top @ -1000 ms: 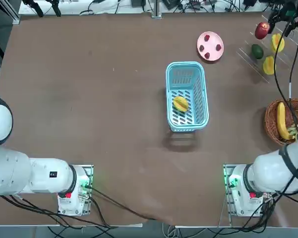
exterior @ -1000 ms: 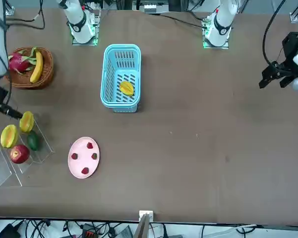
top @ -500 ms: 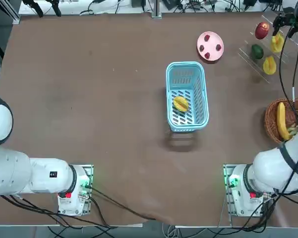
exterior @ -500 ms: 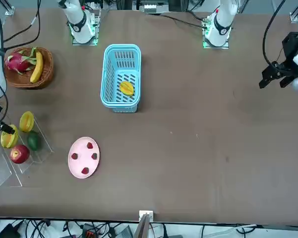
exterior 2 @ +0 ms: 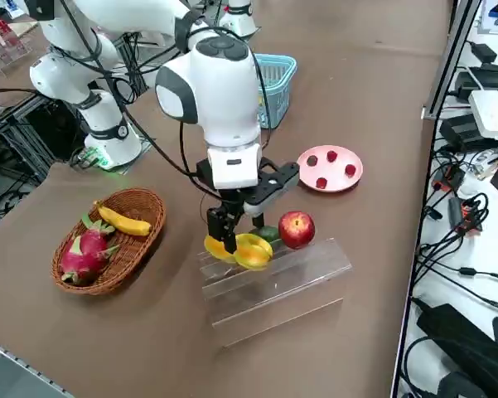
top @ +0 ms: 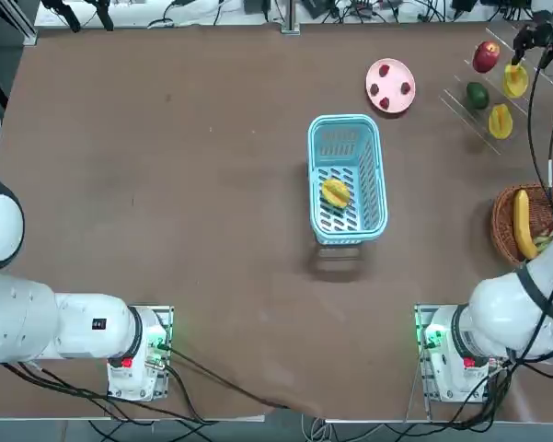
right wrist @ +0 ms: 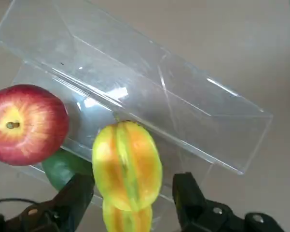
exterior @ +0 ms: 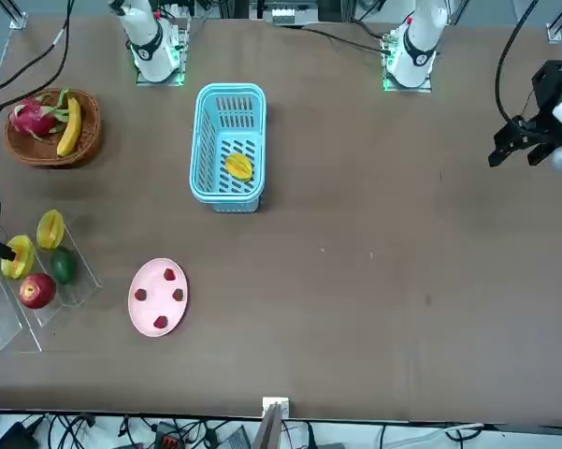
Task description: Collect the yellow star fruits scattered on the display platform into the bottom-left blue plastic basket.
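Three yellow star fruits are showing: one [top: 335, 192] lying in the blue plastic basket [top: 372, 175] mid-table, and two [top: 515, 79] [top: 501, 121] sitting on the display platform [exterior 2: 298, 278] near the table's far right corner. The wrist view is showing the right gripper [right wrist: 130, 195] standing wide open, fingers [right wrist: 77, 195] straddling one star fruit without gripping it, beside one red apple [right wrist: 26, 124] and one green fruit [right wrist: 62, 165].

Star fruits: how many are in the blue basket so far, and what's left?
One star fruit lies in the blue basket. The right gripper is open astride a second on the display platform, not yet gripped. A third is left there.
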Available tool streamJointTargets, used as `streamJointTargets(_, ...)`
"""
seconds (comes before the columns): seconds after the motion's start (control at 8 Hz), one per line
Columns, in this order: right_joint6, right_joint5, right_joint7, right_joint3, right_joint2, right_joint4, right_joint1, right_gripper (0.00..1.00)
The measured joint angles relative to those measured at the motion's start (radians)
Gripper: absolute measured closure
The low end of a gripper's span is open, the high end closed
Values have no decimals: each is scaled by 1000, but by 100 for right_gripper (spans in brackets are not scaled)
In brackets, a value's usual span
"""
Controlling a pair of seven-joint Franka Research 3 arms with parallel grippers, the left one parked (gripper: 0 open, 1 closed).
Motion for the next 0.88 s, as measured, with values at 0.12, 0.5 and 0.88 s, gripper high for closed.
streamJointTargets(0.12,1,32,-4,2,10,0,0,0)
streamJointTargets(0.5,3,58,-57,4,33,1,-6,0)
streamJointTargets(0.88,3,58,-86,4,36,1,-23,4)
